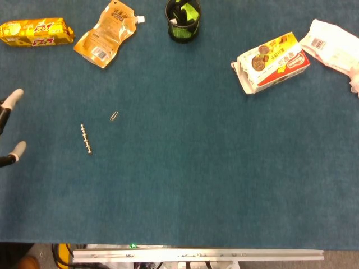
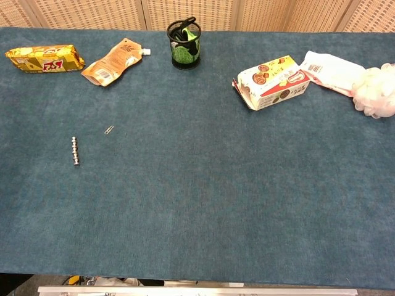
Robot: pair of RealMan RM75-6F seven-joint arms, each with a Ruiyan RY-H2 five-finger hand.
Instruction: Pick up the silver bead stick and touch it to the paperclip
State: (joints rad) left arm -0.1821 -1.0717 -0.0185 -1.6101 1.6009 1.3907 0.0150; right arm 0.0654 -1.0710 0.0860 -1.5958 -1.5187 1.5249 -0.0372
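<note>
At the table's left edge my left hand [image 1: 10,128] showed two fingertips apart, empty. I judged a pinch across the silver bead stick [image 1: 86,139], clear of the paperclip [image 1: 114,116], best.

Even, diffuse overhead light in both views, moderately bright. Shadows minimal, only faint soft ones under the mesh cup [image 2: 184,44] and the snack box [image 2: 271,81]. Blue table [image 1: 196,168] cloth is matte, no hotspots. Slight glare on the yellow wrapper [image 1: 36,31] and orange pouch [image 1: 106,33]. Focus acceptable throughout; small items low-res. White bath puff [image 2: 375,91] near overexposed. Chest view shows mild perspective taper, no obvious edge blur.
</note>
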